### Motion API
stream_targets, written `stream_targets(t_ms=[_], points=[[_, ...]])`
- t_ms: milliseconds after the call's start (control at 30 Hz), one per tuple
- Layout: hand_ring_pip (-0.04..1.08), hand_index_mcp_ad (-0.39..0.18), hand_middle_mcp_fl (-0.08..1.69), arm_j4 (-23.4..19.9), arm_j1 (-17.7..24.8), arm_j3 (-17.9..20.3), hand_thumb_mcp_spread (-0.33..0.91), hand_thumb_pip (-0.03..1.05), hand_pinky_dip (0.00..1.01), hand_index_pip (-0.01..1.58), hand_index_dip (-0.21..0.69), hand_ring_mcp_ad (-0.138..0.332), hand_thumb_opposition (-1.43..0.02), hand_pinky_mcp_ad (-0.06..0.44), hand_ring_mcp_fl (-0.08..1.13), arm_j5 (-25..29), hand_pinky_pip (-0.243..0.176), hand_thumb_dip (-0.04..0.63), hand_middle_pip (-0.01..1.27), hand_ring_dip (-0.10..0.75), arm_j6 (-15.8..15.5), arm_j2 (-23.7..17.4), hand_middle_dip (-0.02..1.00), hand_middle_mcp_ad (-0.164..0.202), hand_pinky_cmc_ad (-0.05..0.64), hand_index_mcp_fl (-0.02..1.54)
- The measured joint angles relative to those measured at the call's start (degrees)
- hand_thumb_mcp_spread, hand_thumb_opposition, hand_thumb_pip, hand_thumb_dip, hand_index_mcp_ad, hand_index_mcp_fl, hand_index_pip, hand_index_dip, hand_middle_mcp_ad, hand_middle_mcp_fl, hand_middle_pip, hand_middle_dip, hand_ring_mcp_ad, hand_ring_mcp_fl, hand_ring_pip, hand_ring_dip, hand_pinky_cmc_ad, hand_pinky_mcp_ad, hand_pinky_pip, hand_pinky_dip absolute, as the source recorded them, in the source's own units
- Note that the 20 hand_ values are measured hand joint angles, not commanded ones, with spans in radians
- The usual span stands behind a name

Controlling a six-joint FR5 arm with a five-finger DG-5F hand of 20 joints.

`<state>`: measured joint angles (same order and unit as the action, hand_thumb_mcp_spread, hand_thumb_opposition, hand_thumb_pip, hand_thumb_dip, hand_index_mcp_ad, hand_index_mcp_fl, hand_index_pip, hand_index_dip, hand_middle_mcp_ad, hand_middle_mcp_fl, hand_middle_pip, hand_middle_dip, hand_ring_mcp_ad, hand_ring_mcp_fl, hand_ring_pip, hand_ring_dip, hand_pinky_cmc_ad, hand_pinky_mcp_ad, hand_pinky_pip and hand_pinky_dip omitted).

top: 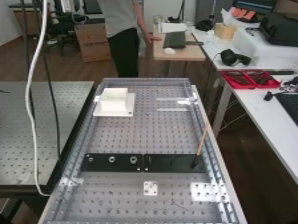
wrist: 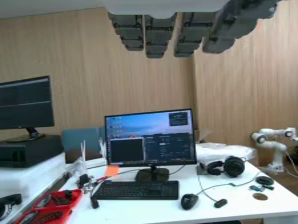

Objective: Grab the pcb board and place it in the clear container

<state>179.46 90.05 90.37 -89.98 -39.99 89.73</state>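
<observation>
In the wrist view the dark grey fingers of the hand (wrist: 157,37) are straight and spread a little, with nothing between them. Toward the far right of the perforated bench, in the high view, lies a see-through shape with pale edges (top: 173,109); I cannot tell whether it is the clear container. Two flat black plates lie end to end across the bench: the left one (top: 101,162) carries round metal fittings, the right one (top: 166,163) is mostly plain. I cannot tell whether either is the pcb board.
A white block on a square base (top: 126,111) stands at the bench's far left. A thin wooden stick with a dark end (top: 201,142) rises near the right rail (top: 215,165). Small white plates (top: 151,188) lie nearer. Right: a white table (top: 256,105) with red trays (top: 241,85).
</observation>
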Motion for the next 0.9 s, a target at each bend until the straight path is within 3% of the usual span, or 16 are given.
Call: stream_targets(t_ms=[133, 200, 333, 400, 567, 900], points=[[0.01, -0.017, 0.02, 0.2, 0.0, -0.2, -0.01, 0.0, 0.02, 0.0, 0.016, 0.021, 0.01, 0.04, 0.0, 0.0, -0.01, 0.007, 0.01, 0.012, 0.0, 0.0, 0.03, -0.019, 0.03, 0.01], [0.02, -0.017, 0.02, 0.2, 0.1, -0.2, 0.05, 0.07, 0.04, 0.01, 0.019, 0.017, -0.08, 0.045, 0.0, 0.0, -0.01, 0.005, 0.01, 0.012, 0.0, 0.0, 0.03, -0.019, 0.031, 0.01], [0.04, -0.01, 0.01, 0.3, 0.2, -0.3, 0.18, 0.13, 0.17, 0.04, 0.075, 0.073, -0.39, 0.103, 0.0, 0.1, -0.024, 0.009, 0.08, 0.007, 0.0, 0.0, 0.03, -0.012, 0.133, 0.0], [0.05, -0.005, 0.02, 0.3, 0.2, -0.3, 0.18, 0.13, 0.21, 0.04, 0.073, 0.103, -0.46, 0.134, 0.0, 0.1, -0.037, 0.009, 0.09, -0.003, 0.0, 0.0, 0.02, -0.009, 0.183, 0.01], [0.05, 0.012, 0.01, 0.1, 0.2, -0.2, 0.2, 0.13, 0.28, 0.05, 0.11, 0.171, -0.54, 0.194, 0.0, 0.1, -0.075, 0.009, 0.1, -0.005, 0.0, 0.0, 0.02, 0.012, 0.265, 0.02], [0.09, 0.037, 0.02, -0.1, 0.2, 0.2, 0.21, 0.13, 0.32, 0.07, 0.127, 0.182, -0.57, 0.215, 0.0, 0.4, -0.089, 0.009, 0.12, -0.017, 0.4, 0.0, 0.02, 0.038, 0.3, 0.03]])
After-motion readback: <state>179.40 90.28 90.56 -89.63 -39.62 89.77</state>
